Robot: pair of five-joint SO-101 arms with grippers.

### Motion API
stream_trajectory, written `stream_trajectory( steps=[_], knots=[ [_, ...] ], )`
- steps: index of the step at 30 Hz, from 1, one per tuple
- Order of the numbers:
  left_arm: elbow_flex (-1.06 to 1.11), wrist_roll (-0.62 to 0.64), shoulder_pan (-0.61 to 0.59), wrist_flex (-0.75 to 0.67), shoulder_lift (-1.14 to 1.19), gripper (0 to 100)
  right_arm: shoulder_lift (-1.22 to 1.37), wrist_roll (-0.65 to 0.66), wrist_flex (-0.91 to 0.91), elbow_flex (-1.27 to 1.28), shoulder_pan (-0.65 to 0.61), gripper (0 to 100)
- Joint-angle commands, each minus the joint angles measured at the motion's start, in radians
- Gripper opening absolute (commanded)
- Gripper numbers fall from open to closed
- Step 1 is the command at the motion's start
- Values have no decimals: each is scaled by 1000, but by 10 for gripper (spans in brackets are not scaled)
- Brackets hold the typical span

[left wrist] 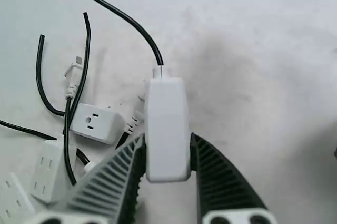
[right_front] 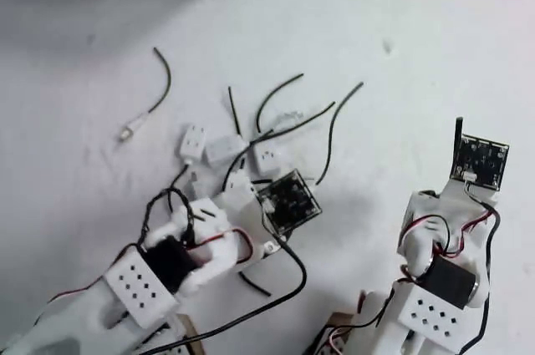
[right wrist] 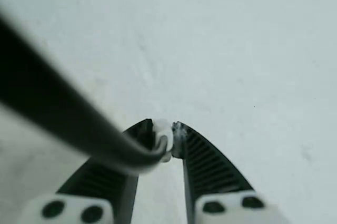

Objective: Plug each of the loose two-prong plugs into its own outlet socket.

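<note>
My left gripper [left wrist: 167, 139] is shut on a white outlet block [left wrist: 167, 129], one finger on each long side; its black cord [left wrist: 116, 13] runs away across the table. Beside it lie a socket [left wrist: 95, 124] face up, more white blocks [left wrist: 47, 171] and a small loose plug [left wrist: 73, 74]. In the high view the left arm [right_front: 167, 267] ends at the cluster of sockets [right_front: 224, 150]. My right gripper [right wrist: 164, 127] is shut on a small white plug [right wrist: 163, 139] whose black cord [right wrist: 63, 113] crosses in front. That cord [right_front: 459, 131] sticks out past the right arm's wrist [right_front: 479, 160].
Another loose plug with a curved cord [right_front: 131, 129] lies alone at the left. Several black cords [right_front: 334, 129] fan out behind the socket cluster. The white table [right_front: 401, 63] is bare at the back and right of centre. A short cord piece [right_front: 255, 286] lies between the arms.
</note>
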Motion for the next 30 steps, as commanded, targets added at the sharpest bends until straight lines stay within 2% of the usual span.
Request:
stream_trajectory(
  steps=[1,7,12,15,21,30],
  knots=[
    [64,-9,21,-61,-25,20,2,9,-13,-5,7,17],
    [138,-9,-16,-60,-25,48,2,9,-13,-5,5,17],
    [206,9,-47,-51,-25,260,2,9,-13,-5,5,17],
    [232,69,-47,-51,-25,337,2,9,-12,-5,5,17],
    [233,74,-91,-60,-31,343,2,9,-12,-5,5,17],
    [232,-80,-332,-107,-25,343,2,9,-12,-5,5,17]
  ],
)
